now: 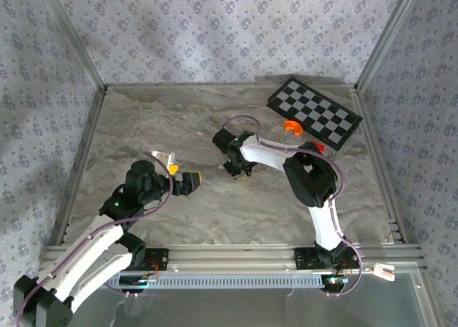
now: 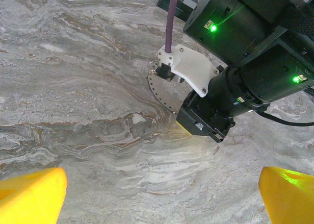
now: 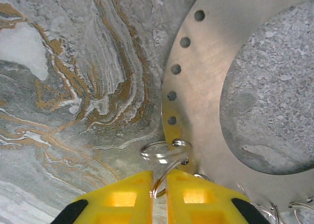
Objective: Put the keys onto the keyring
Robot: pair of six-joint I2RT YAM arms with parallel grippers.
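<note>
My right gripper [image 3: 159,192] is closing on the keyring [image 3: 169,177], a thin silvery wire ring edge-on between the yellow fingers [image 3: 120,199]. That ring links to a second wire ring [image 3: 159,153] threaded through a hole in a flat perforated metal plate [image 3: 206,101]. The plate lies on the marbled table under the right wrist [image 1: 236,166]. My left gripper [image 2: 162,194] is open, well above bare table, with its yellow fingertips [image 2: 32,194] far apart and nothing between them. It points at the right arm's wrist [image 2: 245,52] and the plate [image 2: 159,89]. The keys are out of view.
A black-and-white checkerboard [image 1: 315,112] lies at the back right, with an orange curved plastic piece [image 1: 292,127] beside it. More wire rings [image 3: 267,211] hang from the plate's edge. Patterned walls with metal frame posts close in the table [image 1: 143,127] on three sides.
</note>
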